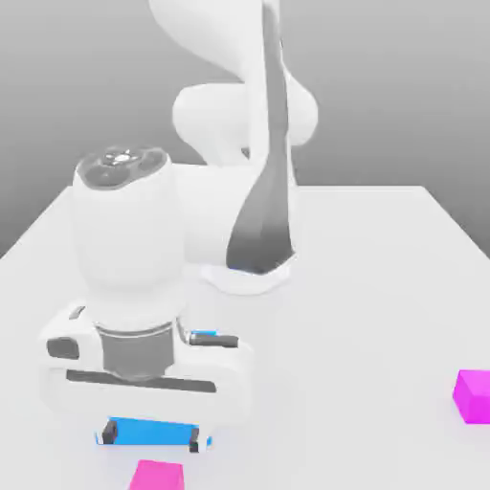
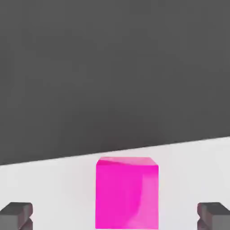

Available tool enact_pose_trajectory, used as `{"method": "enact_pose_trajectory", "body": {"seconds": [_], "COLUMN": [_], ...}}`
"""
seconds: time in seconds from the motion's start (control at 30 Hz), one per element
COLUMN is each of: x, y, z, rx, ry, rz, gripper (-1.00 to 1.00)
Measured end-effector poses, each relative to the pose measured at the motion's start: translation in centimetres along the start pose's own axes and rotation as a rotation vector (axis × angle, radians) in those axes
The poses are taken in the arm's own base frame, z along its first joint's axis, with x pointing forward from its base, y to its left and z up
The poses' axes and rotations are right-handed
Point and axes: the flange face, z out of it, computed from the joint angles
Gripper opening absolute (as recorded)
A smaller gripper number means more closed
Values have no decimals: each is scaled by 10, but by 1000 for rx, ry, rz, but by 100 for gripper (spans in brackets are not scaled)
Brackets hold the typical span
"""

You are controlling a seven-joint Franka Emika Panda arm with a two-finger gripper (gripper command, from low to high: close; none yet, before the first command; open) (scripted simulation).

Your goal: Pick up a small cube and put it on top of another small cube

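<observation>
Nearest in the exterior view, a pink cube (image 1: 157,476) sits on the desk (image 1: 345,335) by the front, and just beyond it the jaws (image 1: 154,436) stand wide with nothing between them, the blue parts of the hand (image 1: 144,373) showing behind. Farther back, toward the exterior view's right, a magenta cube (image 1: 475,397) rests well apart, so no stack exists: the lowering, grip, lift, carry and placing all seem left to do.

Simulated lab | Panda arm (image 1: 140,239) | plain white table (image 1: 354,316)
</observation>
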Motion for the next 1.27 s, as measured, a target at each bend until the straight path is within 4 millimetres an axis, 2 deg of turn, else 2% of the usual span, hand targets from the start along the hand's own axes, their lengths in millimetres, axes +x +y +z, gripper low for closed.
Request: {"method": "enact_pose_trajectory", "body": {"seconds": [0.07, 0.1, 0.27, 0.3, 0.33, 0.47, 0.53, 0.77, 0.97, 1.0, 1.03, 1.13, 1.17, 1.27], "x": [0, 0, 0, -1, -1, 0, -5, -34, -67, -71, -73, -75, -76, -76], "y": [1, 2, 2, 2, 2, 2, 8, 46, 81, 87, 89, 91, 92, 92], "z": [29, 44, 44, 51, 47, 0, -22, -83, -121, -124, -118, -84, -72, -72], "rx": [-4, -5, -5, -5, -5, -5, 0, 10, 2, -1, -2, -4, -5, -5], "ry": [-3, -3, -4, -4, -4, -5, -10, -23, -13, -9, -7, -5, -5, -5], "rz": [1, 1, 1, 1, 1, 2, 26, 150, 253, 268, 276, 282, 283, 283], "gripper": [0, -100, -100, -100, -100, -100, -100, -100, -100, -100, -100, -100, 100, 100]}}
